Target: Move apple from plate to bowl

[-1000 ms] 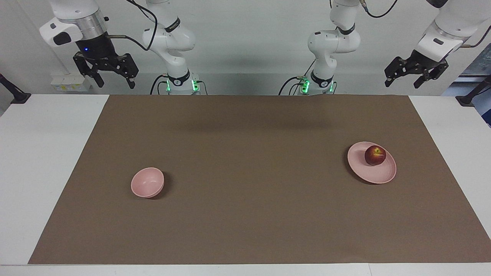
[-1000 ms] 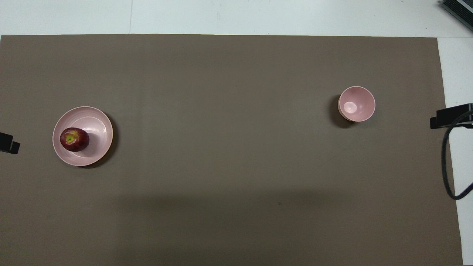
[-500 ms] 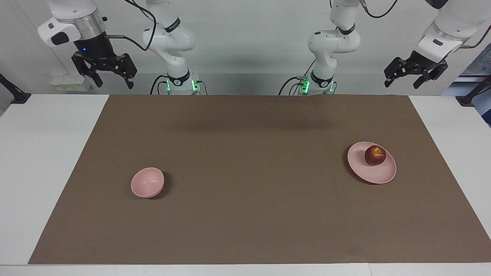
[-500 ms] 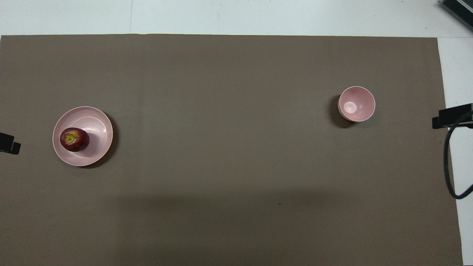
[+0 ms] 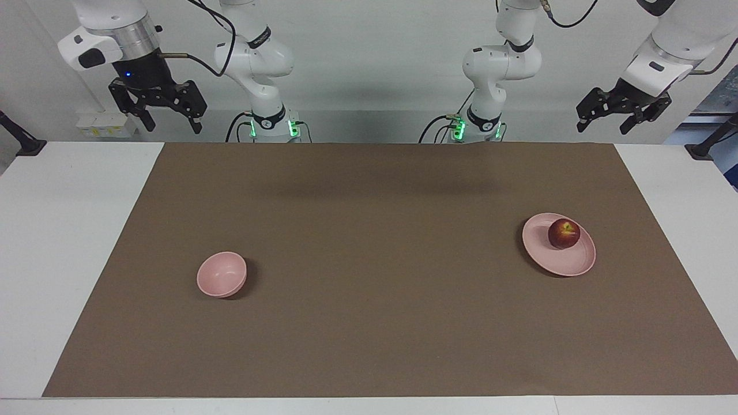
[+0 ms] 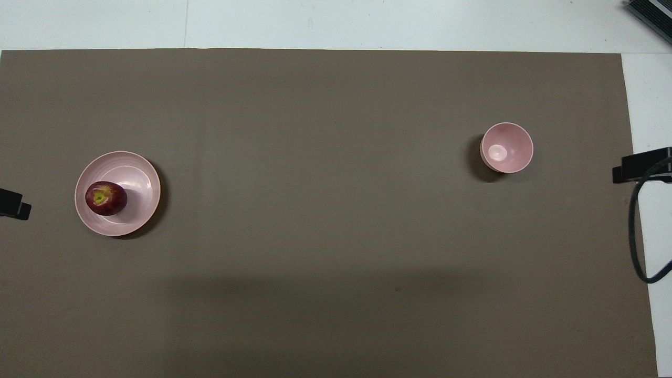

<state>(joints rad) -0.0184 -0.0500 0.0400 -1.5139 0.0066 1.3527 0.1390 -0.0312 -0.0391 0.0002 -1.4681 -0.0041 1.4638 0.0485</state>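
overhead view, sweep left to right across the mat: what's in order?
Left end effector at the view's edge → apple, sitting on the plate → bowl → right end effector at the other edge.

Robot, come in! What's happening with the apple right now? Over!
Left gripper open, raised at its own end. Right gripper open, raised, waiting. Apple on plate, untouched; bowl empty. Brown mat between them bare.

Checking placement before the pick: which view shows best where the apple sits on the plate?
The overhead view: the apple sits off-centre on the plate, toward the left arm's end. The facing view shows the apple only obliquely.
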